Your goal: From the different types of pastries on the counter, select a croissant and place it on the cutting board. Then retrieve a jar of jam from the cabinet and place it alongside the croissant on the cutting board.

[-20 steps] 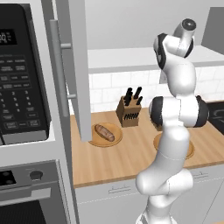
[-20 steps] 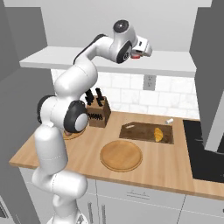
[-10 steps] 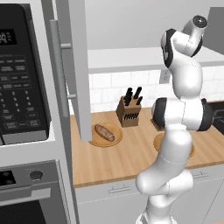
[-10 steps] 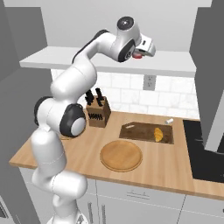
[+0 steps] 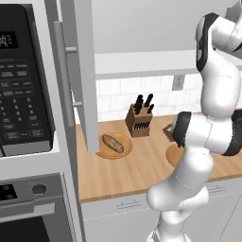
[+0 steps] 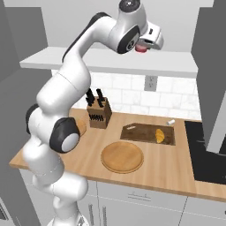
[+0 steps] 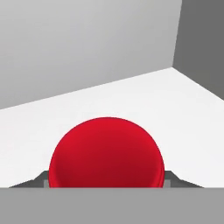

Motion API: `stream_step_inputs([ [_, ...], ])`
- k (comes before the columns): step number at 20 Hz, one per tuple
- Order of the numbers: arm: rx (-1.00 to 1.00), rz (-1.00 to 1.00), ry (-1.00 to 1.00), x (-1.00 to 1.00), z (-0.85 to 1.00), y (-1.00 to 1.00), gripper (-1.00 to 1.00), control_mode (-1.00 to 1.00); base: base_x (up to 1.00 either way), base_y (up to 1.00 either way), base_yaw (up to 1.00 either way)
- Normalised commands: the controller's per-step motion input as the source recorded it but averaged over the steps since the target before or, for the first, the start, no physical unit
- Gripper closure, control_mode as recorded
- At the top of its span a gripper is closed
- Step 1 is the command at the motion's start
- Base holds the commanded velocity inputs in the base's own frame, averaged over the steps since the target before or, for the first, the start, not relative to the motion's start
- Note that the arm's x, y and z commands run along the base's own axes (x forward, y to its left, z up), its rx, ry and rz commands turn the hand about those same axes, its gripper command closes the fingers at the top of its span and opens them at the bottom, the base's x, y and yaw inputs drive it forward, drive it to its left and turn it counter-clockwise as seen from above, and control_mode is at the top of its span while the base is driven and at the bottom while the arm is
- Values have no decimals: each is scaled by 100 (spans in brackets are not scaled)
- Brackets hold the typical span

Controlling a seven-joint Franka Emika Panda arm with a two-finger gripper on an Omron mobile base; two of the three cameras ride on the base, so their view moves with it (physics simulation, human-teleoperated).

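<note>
My gripper [image 6: 144, 46] is raised in front of the open cabinet, level with its white shelf [image 6: 110, 62]. It is shut on the jar of jam [image 6: 141, 47]. In the hand view the jar's red lid [image 7: 106, 153] fills the space between the two dark fingertips [image 7: 42, 178], with the white shelf [image 7: 131, 94] behind it. The golden-yellow croissant [image 6: 160, 135] lies on the right part of the dark cutting board [image 6: 141, 132] on the counter [image 6: 176, 170]. The brown streaked pastry [image 5: 113, 143] rests on a round plate [image 5: 101, 152] at the left.
The open cabinet door [image 5: 78, 71] hangs over the counter's left end beside the black microwave [image 5: 23, 80]. A knife block [image 6: 98, 114] stands by the wall. An empty round wooden plate [image 6: 122, 156] lies in front of the board. A dark cooktop [image 6: 207, 156] is at the right.
The hand has risen slightly and drawn a little to the right with the red jar in it. The croissant, board and plates have stayed put.
</note>
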Motion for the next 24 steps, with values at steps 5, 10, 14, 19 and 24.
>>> stream_step_inputs([
  [5,-3,6,18,-97,13,0,100,-100,0,0,0],
  [10,-11,14,10,-55,-2,11,100,-100,0,0,0],
  [14,-9,19,-8,-71,-10,19,100,-100,0,0,0],
  [19,-1,8,-19,-90,-31,2,100,-100,0,0,0],
  [24,-3,4,-13,-62,-31,11,100,-100,0,0,0],
])
